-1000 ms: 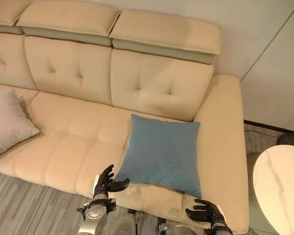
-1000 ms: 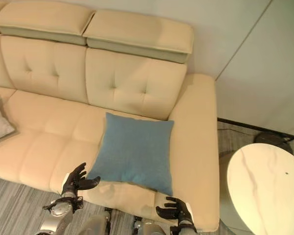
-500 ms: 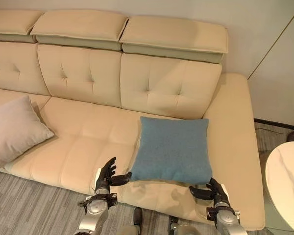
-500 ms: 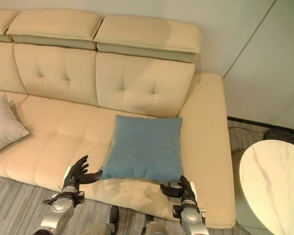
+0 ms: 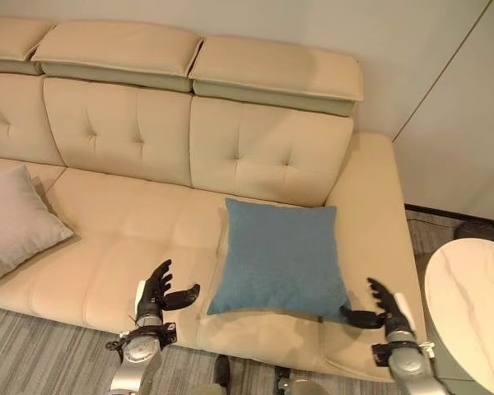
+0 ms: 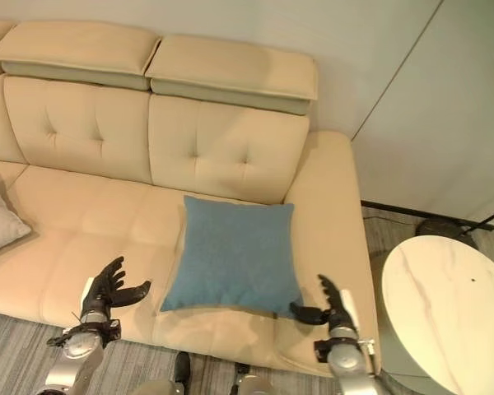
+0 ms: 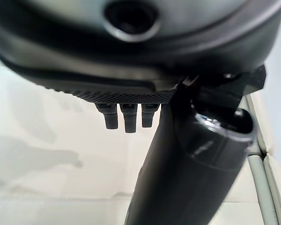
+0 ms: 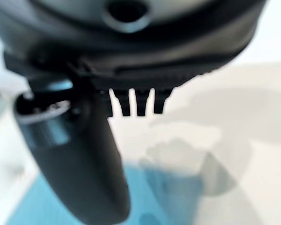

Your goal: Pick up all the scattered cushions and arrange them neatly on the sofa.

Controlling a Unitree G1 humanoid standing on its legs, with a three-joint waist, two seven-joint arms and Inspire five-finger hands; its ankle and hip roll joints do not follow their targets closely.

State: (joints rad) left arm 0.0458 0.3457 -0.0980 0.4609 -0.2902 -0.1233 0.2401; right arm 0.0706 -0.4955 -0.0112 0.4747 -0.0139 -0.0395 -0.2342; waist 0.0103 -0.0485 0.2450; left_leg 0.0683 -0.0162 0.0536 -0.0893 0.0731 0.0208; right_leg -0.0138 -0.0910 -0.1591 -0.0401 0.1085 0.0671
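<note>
A cream sofa (image 5: 148,239) with a tufted back and padded headrests is standing against the wall on a grey striped carpet (image 5: 33,354). A blue cushion (image 5: 280,259) is lying flat on its seat at the right end, just beside the wide armrest, its far edge near the backrest and its near edge reaching the seat's front. A pale grey cushion (image 5: 12,222) is lying tilted on the seat well to the left, apart from the blue one.

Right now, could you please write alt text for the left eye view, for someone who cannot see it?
A blue cushion lies flat on a cream sofa, with the left hand and right hand open at either side of its front edge. A grey cushion rests at the sofa's left end.
</note>
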